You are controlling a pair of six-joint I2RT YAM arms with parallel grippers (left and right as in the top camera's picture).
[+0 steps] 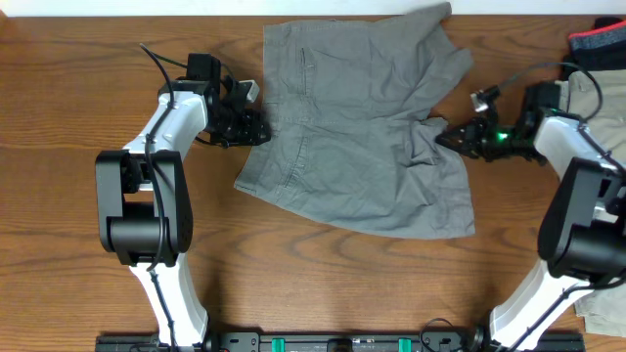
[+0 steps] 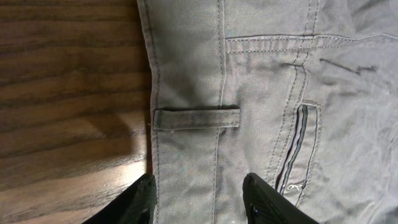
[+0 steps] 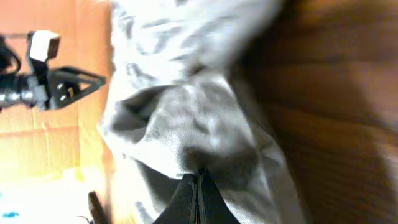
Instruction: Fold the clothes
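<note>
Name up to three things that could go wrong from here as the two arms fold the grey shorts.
1. The right gripper is shut on only a small bunch of the grey shorts near the crotch, so the cloth may slip out when lifted.
2. The left gripper is open astride the waistband, near the belt loop. A finger might snag the loop.
3. If only the right side lifts, the shorts may drag and wrinkle.

I am seeing uneven light; glare is washing the table [image 2: 74, 174] left of the left gripper [image 2: 202, 202], and shorts [image 3: 186, 118] above the right gripper [image 3: 198, 183] are blurring.
</note>
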